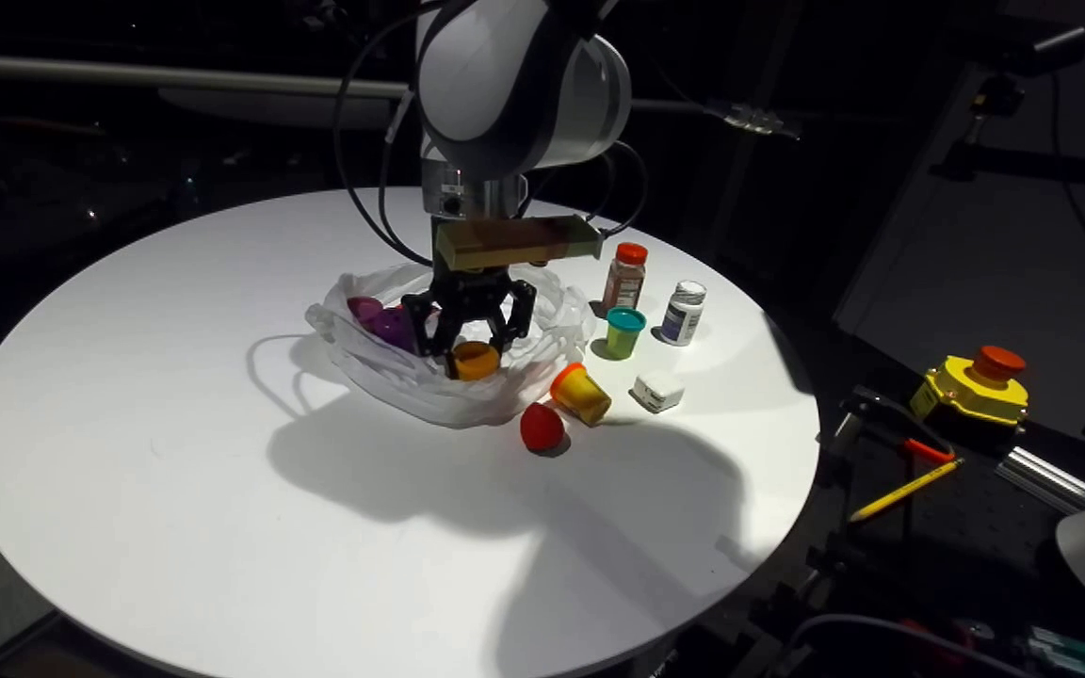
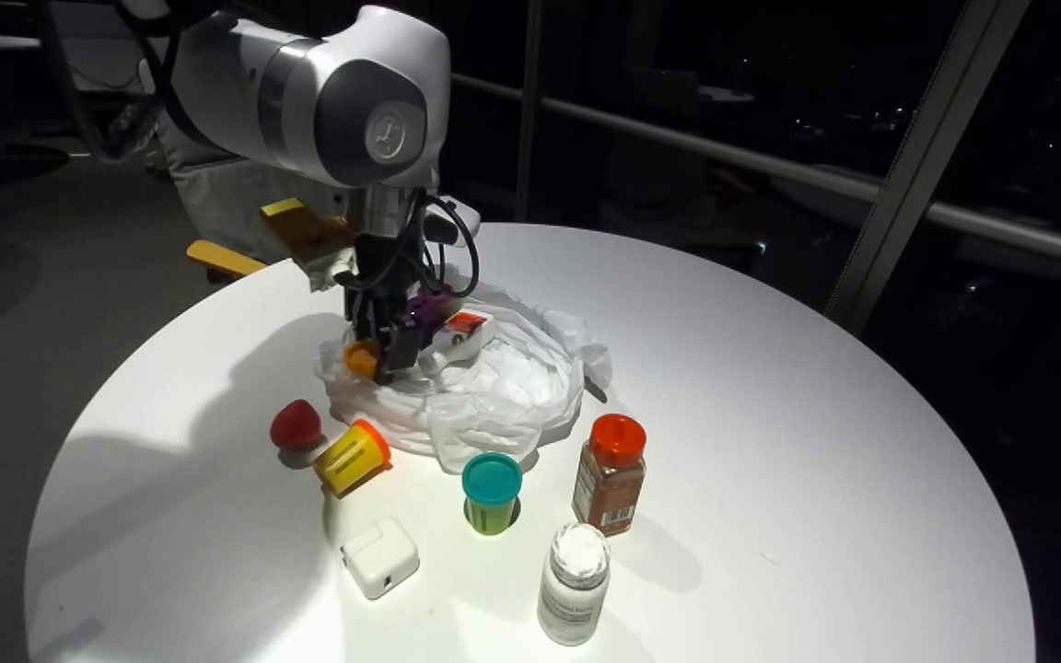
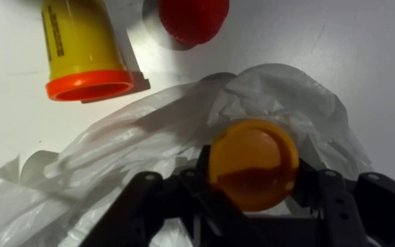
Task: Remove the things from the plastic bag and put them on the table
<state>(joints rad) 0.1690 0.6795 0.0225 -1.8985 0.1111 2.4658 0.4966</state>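
Looking down in the wrist view, we find the gripper [image 3: 254, 165] pinching a round orange item [image 3: 249, 147] from opposite sides, a grip that should steady its curved rim. The item sits within the plastic bag [image 1: 429, 400], whose wall slumps low, which presumably eases reach from above. The red-capped jar [image 2: 609, 493] and white bottle [image 2: 572, 599] stand upright on the table [image 2: 816, 460] outside it; we take these as already unpacked.

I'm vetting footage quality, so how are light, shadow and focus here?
In both exterior views, the background is dark and broad shadows cross the bright table; in the wrist view, the bag catches glints, while the gripper looks dark and slightly blurred.
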